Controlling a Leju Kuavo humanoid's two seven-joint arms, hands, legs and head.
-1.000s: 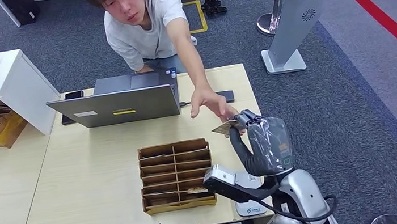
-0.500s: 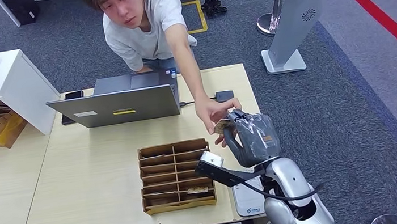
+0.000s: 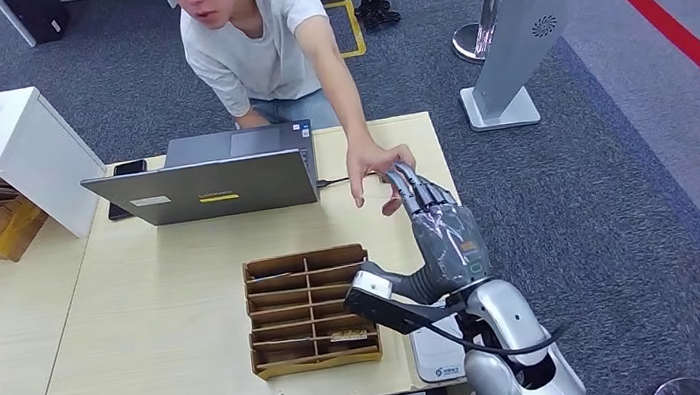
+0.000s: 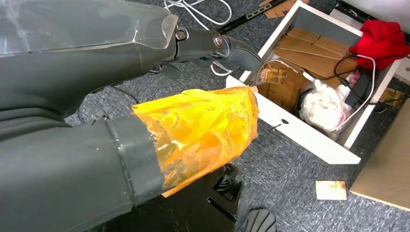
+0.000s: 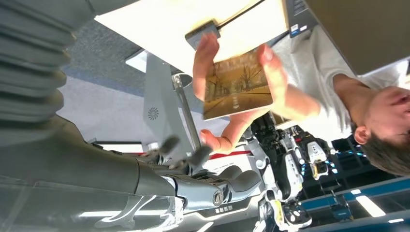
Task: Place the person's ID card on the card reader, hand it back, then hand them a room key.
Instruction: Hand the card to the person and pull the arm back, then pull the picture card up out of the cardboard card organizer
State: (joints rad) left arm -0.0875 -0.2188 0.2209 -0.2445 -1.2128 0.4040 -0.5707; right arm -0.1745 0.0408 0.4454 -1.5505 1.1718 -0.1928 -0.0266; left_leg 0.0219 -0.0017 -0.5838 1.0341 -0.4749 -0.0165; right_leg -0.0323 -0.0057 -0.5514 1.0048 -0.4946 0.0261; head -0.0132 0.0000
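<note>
We see the picture-printed ID card (image 5: 237, 84) pinched in the person's hand (image 3: 372, 166), above the pale wooden tabletop (image 3: 168, 310). Our right hand (image 3: 434, 217) has fingers spread, holding nothing. We judge it best to draw back slowly, then reach for a room key.

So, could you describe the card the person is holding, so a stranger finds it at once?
Start from the grey laptop on the pale table, then follow the person's outstretched arm to their hand. It pinches a card printed with a tree-lined road, unlike the plain dark device nearby.
</note>
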